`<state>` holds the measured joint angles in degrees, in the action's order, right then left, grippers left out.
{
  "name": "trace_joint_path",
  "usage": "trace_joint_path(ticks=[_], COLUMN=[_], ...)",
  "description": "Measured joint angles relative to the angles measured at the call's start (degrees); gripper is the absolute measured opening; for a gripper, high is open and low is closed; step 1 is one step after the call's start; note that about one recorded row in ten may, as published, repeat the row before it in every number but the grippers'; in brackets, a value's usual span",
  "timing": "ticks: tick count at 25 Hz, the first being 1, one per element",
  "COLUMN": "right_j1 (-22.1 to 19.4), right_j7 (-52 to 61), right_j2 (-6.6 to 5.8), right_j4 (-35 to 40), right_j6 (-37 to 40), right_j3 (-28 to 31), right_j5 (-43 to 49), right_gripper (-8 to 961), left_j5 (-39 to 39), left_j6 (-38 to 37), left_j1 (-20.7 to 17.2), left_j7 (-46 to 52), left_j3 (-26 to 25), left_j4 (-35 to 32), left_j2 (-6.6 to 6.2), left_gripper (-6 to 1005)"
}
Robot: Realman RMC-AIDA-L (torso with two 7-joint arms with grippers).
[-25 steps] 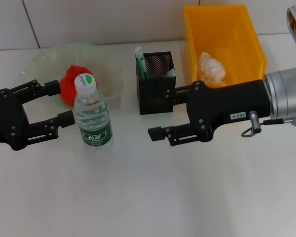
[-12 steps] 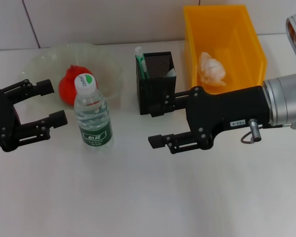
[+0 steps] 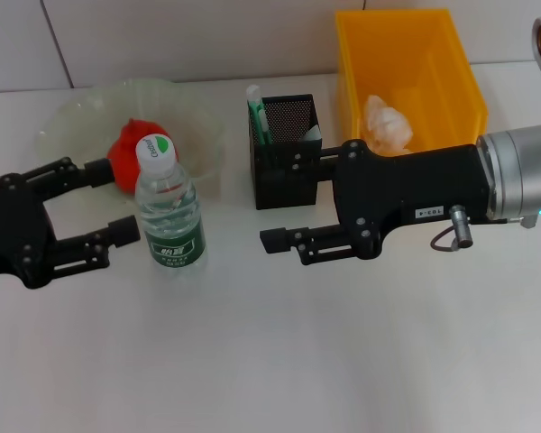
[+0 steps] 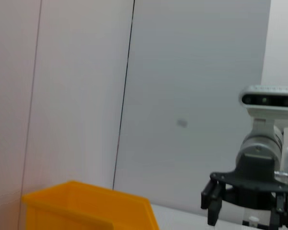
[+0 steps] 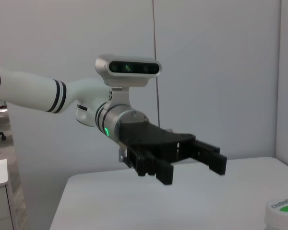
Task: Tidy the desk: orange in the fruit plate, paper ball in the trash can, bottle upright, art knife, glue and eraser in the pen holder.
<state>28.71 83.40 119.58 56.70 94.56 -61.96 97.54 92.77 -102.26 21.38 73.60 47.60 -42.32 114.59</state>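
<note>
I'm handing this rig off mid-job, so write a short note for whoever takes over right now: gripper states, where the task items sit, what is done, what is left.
Left gripper: open, empty, beside the bottle, fingers just short of its near flank, not touching.
Right gripper: open, empty, in front of the pen holder.
Done by the look of it: bottle upright; orange in the fruit plate; paper ball in the yellow trash can.
Pen holder holds a green-and-white stick and something pale at the rim; I cannot identify them.
Left: no art knife, glue or eraser lies on the table. Confirm all three are in the holder.

Bottle (image 3: 169, 206) upright, orange (image 3: 126, 153) in fruit plate (image 3: 72, 113), paper ball (image 3: 387, 123) binned
</note>
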Motion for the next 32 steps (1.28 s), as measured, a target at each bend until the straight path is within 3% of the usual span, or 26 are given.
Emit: trace_joint_path(ticks=[18,32], right_j1=[-0.21,-0.41], right_j7=[0.00,-0.17], right_j2=[-0.01,0.03], right_j4=[-0.20,-0.05], right_j6=[0.49,1.31], right_j3=[-1.33,-1.32], right_j5=[-0.26,-1.05], right_gripper=[657,657], left_j5=[2.26,2.25], left_j6=[0.79,0.61], left_j1=[0.99,1.21], left_j7=[-0.88,-0.92], left_j3=[-0.50,-0.41], left_j4=[0.01,0.11], left_j2=[1.09,1.16], left_gripper=[806,806])
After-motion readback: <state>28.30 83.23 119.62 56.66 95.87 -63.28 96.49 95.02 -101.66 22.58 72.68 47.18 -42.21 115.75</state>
